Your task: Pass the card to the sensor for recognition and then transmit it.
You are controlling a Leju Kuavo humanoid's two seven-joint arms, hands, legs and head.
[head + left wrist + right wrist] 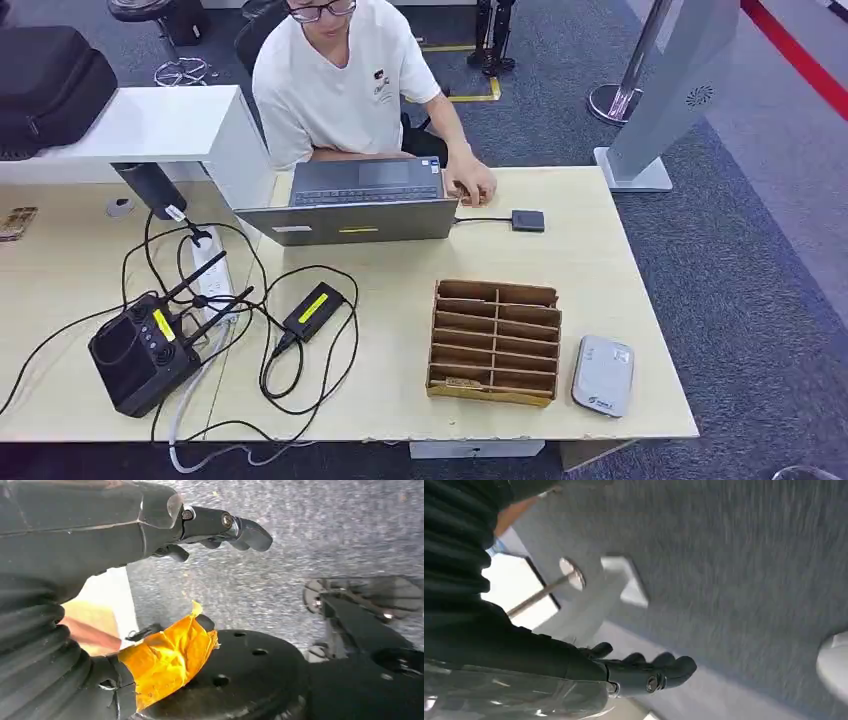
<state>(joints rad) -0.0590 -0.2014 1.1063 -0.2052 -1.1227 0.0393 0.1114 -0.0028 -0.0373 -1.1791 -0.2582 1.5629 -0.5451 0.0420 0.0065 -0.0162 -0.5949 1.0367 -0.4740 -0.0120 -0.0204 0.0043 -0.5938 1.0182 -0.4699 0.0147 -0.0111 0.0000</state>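
both arms hang off the table (pixel 620 300): your left robot hand (pixel 220 527) and right robot hand (pixel 644 672) hold nothing, fingers loosely spread. the card appears to sit in the front slot of the cardboard rack (pixel 495 342), though it's too small to be sure. bring the right one up past the near edge; the white sensor (pixel 603 375) lies just beside the rack, so come down from above.
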